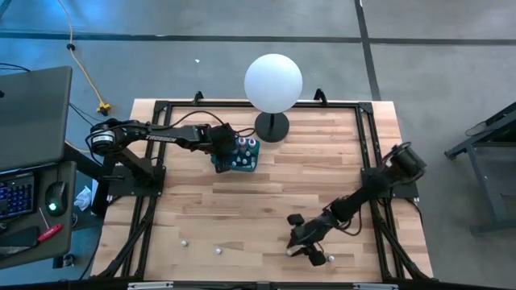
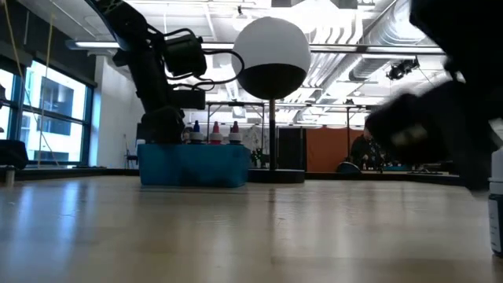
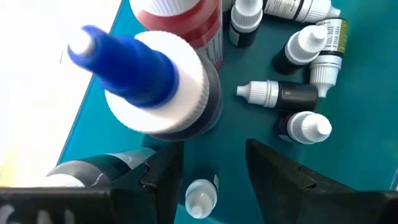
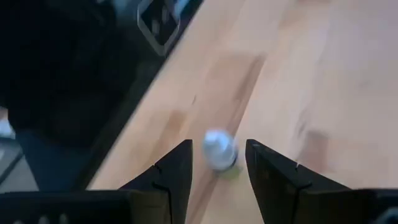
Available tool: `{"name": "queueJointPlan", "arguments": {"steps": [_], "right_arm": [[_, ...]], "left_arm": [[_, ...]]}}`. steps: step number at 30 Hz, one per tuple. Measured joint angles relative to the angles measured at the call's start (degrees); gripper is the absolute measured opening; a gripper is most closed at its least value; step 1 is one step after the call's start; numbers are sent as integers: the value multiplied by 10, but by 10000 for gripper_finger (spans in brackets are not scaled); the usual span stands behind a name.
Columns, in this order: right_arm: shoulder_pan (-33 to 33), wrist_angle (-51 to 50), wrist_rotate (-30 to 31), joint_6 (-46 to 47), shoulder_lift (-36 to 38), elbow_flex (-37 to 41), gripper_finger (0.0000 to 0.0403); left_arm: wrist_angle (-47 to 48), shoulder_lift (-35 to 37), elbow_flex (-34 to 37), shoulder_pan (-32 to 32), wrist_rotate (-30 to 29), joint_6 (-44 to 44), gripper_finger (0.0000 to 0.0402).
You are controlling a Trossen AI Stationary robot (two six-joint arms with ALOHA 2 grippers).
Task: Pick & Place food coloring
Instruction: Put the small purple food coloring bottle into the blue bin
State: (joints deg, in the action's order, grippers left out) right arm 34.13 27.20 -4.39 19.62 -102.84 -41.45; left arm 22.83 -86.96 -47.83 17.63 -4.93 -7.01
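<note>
left gripper (image 3: 208, 165) spread over teal tray (image 1: 234, 165) at table's 11 o'clock, above the small bottles (image 3: 292, 96) lying in it. right gripper (image 4: 217, 165) spread around one white-capped bottle (image 4: 219, 150) on the table (image 1: 242, 217) at 5 o'clock.

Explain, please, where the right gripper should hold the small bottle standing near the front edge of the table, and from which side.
The small bottle stands upright on the bare wood, its white cap up, just ahead of the open right gripper. Probably best: come straight down and close the fingers on the body below the cap. The cap looks rounded and may slip.
</note>
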Motion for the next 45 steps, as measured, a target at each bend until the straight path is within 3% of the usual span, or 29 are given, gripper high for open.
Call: {"name": "queueJointPlan", "arguments": {"steps": [4, 7, 14, 24, 32, 37, 40, 45], "right_arm": [[1, 39, -13, -24, -55, -1, 142], [0, 77, 16, -47, -86, -2, 142], [-13, 101, 16, -52, -107, -2, 131], [-44, 164, 9, -35, -111, 0, 59], [-107, 163, 19, -19, -39, 0, 59], [-158, 129, 104, -98, 41, -3, 71], [-204, 66, 157, -128, 71, -28, 66], [-264, -31, 158, -202, 69, -125, 65]], "left_arm": [[-4, 0, 0, 0, 0, 0, 170], [-4, 0, 0, 0, 0, 1, 170], [-5, 0, 0, 0, 0, 10, 170], [10, 3, -9, 0, 0, 47, 170], [117, 15, -86, 0, 50, 51, 170], [170, 57, -127, 0, 53, 62, 170], [180, 98, -134, 0, 41, 62, 170], [190, 170, -134, 0, 30, 65, 170]]}}
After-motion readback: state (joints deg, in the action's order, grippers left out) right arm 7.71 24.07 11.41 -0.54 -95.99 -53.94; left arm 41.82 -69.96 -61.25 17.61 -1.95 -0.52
